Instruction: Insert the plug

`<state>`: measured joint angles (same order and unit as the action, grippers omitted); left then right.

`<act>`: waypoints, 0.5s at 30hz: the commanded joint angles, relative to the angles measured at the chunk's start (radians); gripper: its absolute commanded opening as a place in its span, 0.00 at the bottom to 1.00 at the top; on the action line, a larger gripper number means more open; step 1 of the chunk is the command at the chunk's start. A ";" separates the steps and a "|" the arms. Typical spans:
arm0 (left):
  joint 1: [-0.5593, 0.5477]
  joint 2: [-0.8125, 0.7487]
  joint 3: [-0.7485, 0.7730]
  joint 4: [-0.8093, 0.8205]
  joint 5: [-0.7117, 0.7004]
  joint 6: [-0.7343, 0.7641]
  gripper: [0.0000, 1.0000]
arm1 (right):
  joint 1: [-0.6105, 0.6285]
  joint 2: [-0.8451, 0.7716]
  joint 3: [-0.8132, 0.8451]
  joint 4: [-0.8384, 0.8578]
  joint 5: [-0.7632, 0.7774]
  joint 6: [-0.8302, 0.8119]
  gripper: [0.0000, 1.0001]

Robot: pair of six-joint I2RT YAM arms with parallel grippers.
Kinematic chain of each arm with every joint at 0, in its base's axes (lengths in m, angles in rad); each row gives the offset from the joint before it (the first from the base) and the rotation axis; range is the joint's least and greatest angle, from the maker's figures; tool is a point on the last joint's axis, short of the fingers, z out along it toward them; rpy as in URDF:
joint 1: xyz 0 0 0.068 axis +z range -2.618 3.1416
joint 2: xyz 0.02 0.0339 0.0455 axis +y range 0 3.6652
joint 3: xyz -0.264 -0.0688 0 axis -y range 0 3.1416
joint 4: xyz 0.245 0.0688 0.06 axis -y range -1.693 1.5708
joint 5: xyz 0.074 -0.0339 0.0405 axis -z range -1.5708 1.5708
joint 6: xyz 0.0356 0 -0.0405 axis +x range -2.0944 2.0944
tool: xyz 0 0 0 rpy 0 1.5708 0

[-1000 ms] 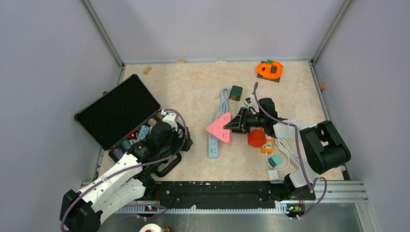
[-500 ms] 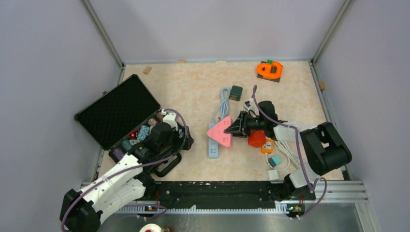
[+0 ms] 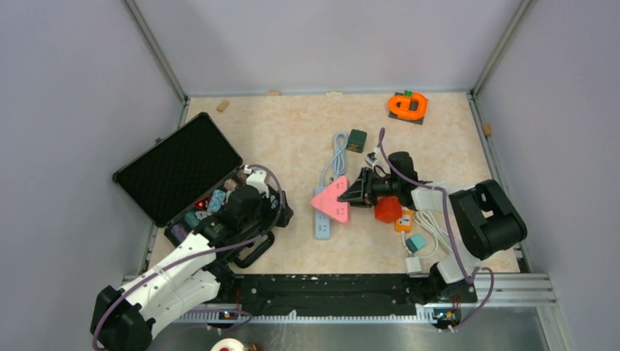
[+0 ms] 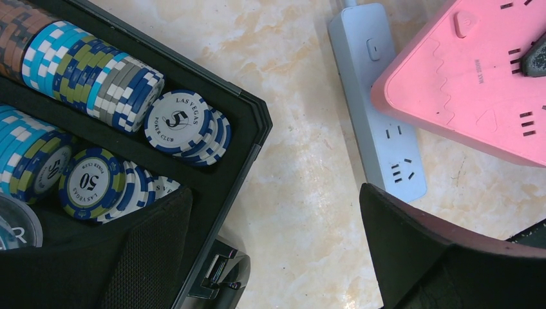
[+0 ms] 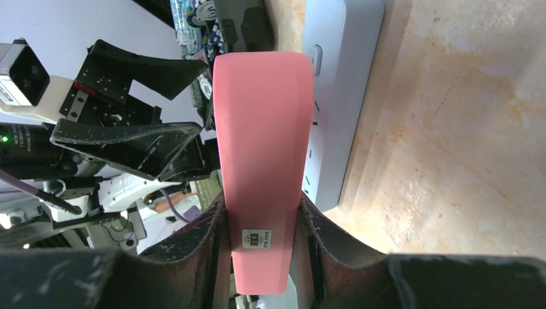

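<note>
Right wrist: pink strip (image 5: 261, 129) inside end effector (image 5: 261, 212)

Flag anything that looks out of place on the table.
The pink triangular power strip, clamped at one edge in the right pincer, overlaps the grey power strip at an angle instead of lying beside it. A few poker chips in the case lean loose rather than sitting in rows.
</note>
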<state>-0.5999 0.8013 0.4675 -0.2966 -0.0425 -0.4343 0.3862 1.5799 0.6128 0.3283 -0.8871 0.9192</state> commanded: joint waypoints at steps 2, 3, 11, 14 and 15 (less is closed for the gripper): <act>0.005 0.011 0.006 0.040 0.001 0.014 0.99 | 0.013 0.056 0.025 0.002 -0.003 -0.040 0.00; 0.005 0.015 0.006 0.042 0.003 0.014 0.99 | 0.013 0.060 0.024 -0.006 0.001 -0.045 0.00; 0.005 0.016 0.020 0.027 0.009 0.016 0.99 | 0.013 0.069 0.063 -0.096 0.046 -0.109 0.00; 0.004 0.006 0.017 0.028 0.006 0.016 0.99 | 0.014 0.054 0.081 -0.117 0.052 -0.121 0.00; 0.004 0.004 0.017 0.028 0.006 0.014 0.99 | 0.014 0.051 0.094 -0.139 0.060 -0.137 0.00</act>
<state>-0.5995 0.8227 0.4675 -0.2955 -0.0418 -0.4309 0.3882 1.6260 0.6586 0.2714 -0.9115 0.8623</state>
